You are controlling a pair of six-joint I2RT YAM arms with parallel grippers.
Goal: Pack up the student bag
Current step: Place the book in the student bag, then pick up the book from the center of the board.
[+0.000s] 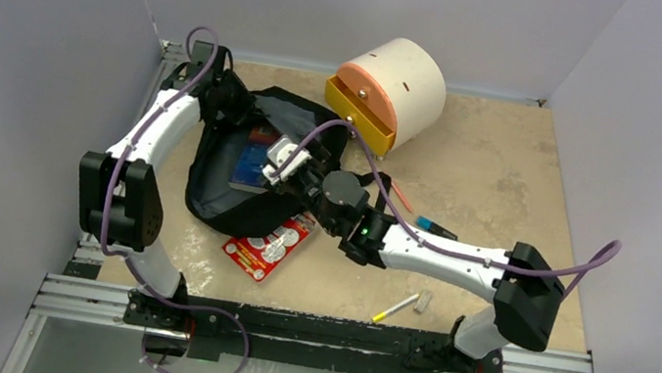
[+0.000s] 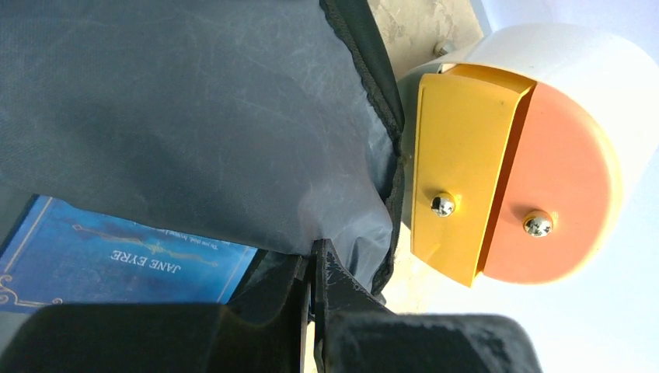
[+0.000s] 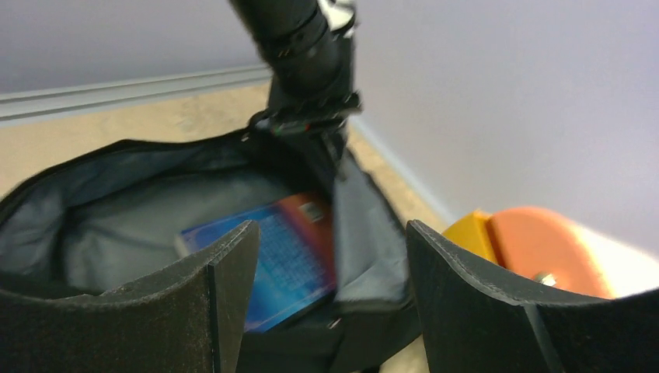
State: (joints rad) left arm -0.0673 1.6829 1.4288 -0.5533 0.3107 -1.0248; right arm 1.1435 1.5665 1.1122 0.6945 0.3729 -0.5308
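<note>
Top cam: the student bag (image 1: pixel 208 190) sits left of centre on the table (image 1: pixel 507 173), mouth up, near the cream drawer box (image 1: pixel 401 88). Imo it's light & floppy, thin fabric w/ no frame, so it'll prob sag shut unless sth holds the rim. Best grab is the mouth edge or a strap, not the body. It's black outside w/ blue-grey lining, and a blue book (image 1: pixel 248 172) is inside. A red card pack (image 1: pixel 267 246) touches its near edge, and a yellow pen (image 1: pixel 396 307) lies well apart on the right.

Left wrist cam: the left gripper (image 2: pixel 315 260) is pinched tight on a fold of lining at the rim, propping the mouth open. The book cover reads Jane Eyre.

Right wrist cam: the right gripper (image 3: pixel 330 233) hangs over the opening w/ fingers spread wide, nothing btw them. The lining looks slick-ish, so it could slip.
</note>
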